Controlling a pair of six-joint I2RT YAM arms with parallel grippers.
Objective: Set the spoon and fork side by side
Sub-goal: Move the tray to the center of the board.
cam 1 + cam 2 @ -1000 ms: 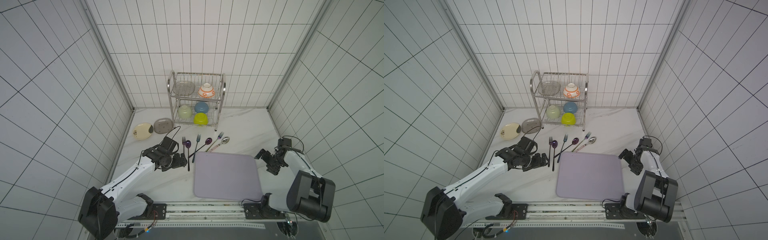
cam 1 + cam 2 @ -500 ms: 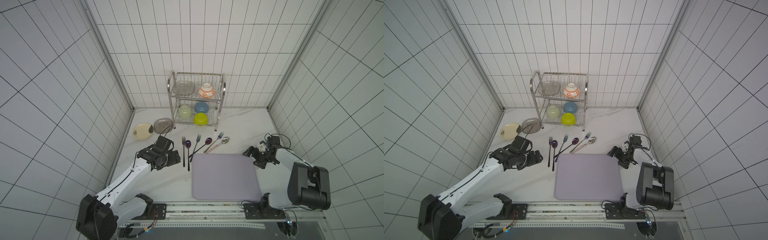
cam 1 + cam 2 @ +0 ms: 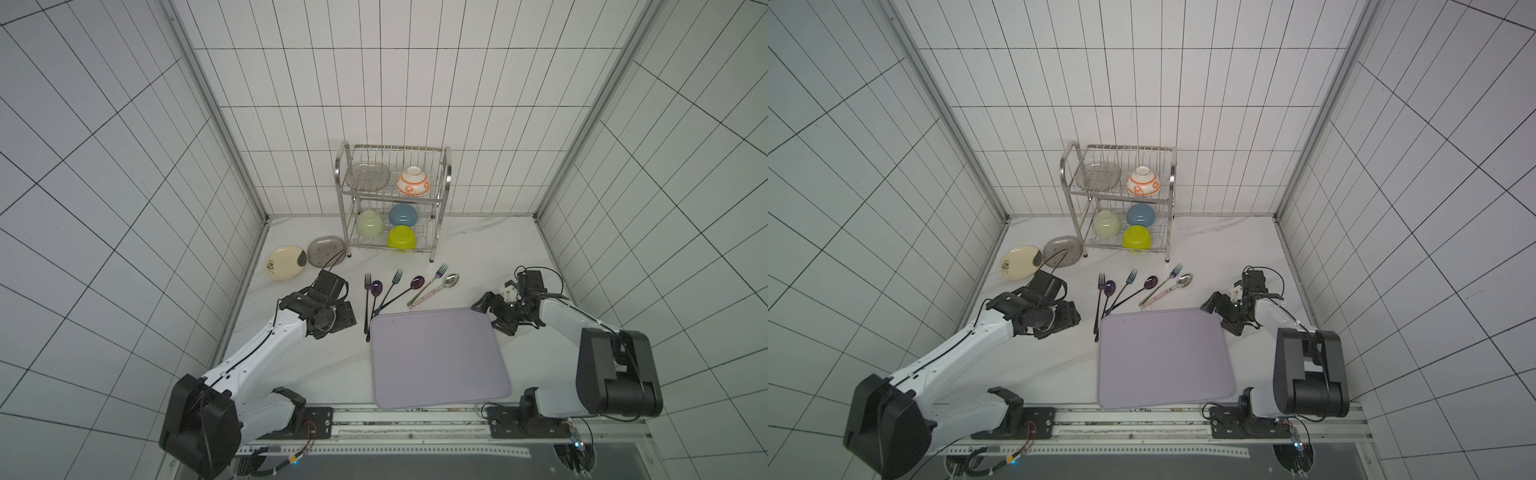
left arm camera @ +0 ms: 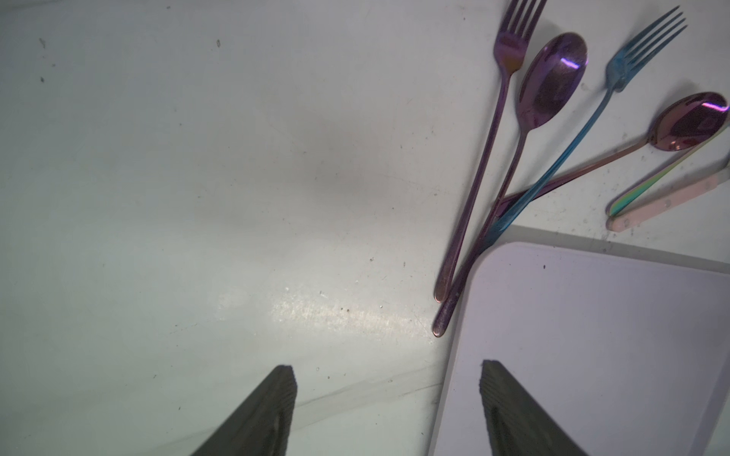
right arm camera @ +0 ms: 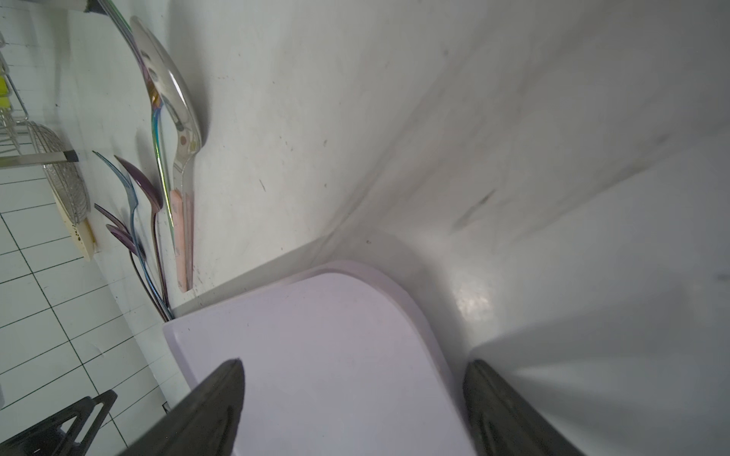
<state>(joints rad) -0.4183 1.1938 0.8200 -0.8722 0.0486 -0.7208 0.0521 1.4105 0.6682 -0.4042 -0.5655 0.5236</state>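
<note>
Three forks and three spoons lie in a loose fan just beyond the lavender mat (image 3: 436, 357). From the left: a purple fork (image 3: 367, 291), a purple spoon (image 3: 376, 288), a blue fork (image 3: 397, 278), another purple spoon (image 3: 417, 283), a rainbow fork (image 3: 440, 272) and a silver spoon (image 3: 451, 280) with a pink handle. The left pair lies nearly parallel, and the handles cross near the mat corner (image 4: 493, 252). My left gripper (image 3: 345, 318) (image 4: 387, 369) is open and empty, left of those handles. My right gripper (image 3: 492, 316) (image 5: 355, 363) is open and empty over the mat's far right corner.
A steel dish rack (image 3: 392, 199) with several bowls stands at the back. A cream plate (image 3: 286, 268) and a grey dish (image 3: 326, 250) lie at the back left. Tiled walls close both sides, and the arms' rail (image 3: 407, 419) runs along the front edge.
My right gripper swung left from the table's right side to the mat's far right corner. My left gripper drew back slightly to the left, and its jaws narrowed somewhat.
</note>
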